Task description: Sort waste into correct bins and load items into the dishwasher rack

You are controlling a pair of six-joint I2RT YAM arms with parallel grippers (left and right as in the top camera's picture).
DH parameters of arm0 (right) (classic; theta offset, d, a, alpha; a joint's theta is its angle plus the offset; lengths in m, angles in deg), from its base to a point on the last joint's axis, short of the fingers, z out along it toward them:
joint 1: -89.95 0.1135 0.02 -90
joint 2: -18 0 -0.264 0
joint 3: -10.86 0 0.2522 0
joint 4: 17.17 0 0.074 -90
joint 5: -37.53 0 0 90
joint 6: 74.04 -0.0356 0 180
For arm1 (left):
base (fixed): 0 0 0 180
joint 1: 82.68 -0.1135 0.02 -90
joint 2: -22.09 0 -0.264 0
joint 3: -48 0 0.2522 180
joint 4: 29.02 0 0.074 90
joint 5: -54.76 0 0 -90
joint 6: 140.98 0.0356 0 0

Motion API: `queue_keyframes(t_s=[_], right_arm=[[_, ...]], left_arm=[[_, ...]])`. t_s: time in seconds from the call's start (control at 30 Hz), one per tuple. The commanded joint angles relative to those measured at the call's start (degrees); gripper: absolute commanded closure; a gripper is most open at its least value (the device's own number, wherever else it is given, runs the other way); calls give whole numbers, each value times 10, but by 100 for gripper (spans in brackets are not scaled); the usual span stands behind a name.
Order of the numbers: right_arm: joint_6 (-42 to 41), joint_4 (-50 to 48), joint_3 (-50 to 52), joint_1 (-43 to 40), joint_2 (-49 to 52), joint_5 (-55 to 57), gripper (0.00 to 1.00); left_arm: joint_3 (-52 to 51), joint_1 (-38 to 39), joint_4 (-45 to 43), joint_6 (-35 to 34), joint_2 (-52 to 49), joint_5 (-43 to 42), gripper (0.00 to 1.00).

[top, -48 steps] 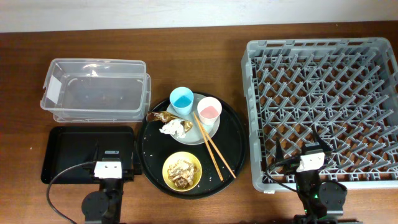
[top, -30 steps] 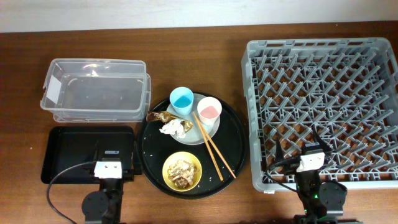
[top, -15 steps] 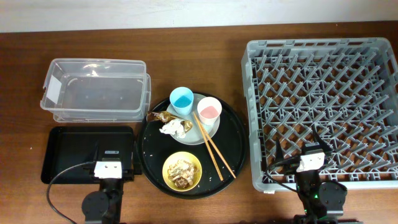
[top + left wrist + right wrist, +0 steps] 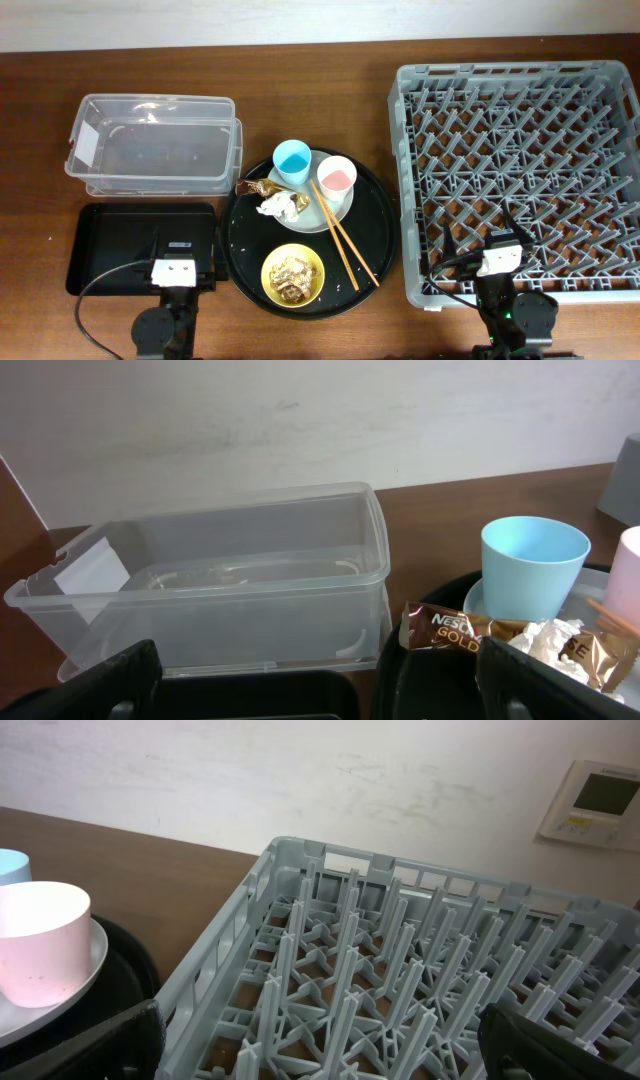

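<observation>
only left wrist shows lettering on the wrapper [image 4: 452, 631], seemingly nescafé.

A large round black tray [image 4: 375, 215] lies near the middle of the dark brown wooden table [image 4: 320, 60], a scuffed off-white wall [image 4: 300, 420] rises behind its far edge, and a small white rectangular wall panel [image 4: 597, 800] with a greyish screen hangs there.

Left end of the gold-brown wrapper [image 4: 450, 632]: "NESC…" above "GOLD" in pale letters on a dark ground, seen from the left wrist; the upper word is cut off by a fold.
Right end of the wrapper: a lone "E"; the rest is crumpled and illegible.
White sticker [image 4: 90, 570] on the clear tub [image 4: 250, 600]: no legible print.
Wall panel [image 4: 600, 800]: its screen characters are too small to read.
</observation>
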Motion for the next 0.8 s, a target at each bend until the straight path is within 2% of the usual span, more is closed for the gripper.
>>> queue_keyframes(t_s=[0.0, 0.53, 0.6, 0.7, 0.77], right_arm=[[1, 3, 3, -5, -4, -4, 1], [1, 3, 3, -5, -4, -4, 2], [1, 2, 3, -5, -4, -4, 2], [1, 2, 3, -5, -4, -4, 2], [1, 2, 3, -5, -4, -4, 2]], left_arm=[[-4, -2, 0, 7, 1, 2, 0], [-4, -2, 0, 7, 1, -8, 0], [-4, -2, -9, 7, 1, -37, 0], [1, -2, -34, 7, 1, -155, 0], [26, -2, -5, -15, 1, -206, 0]])
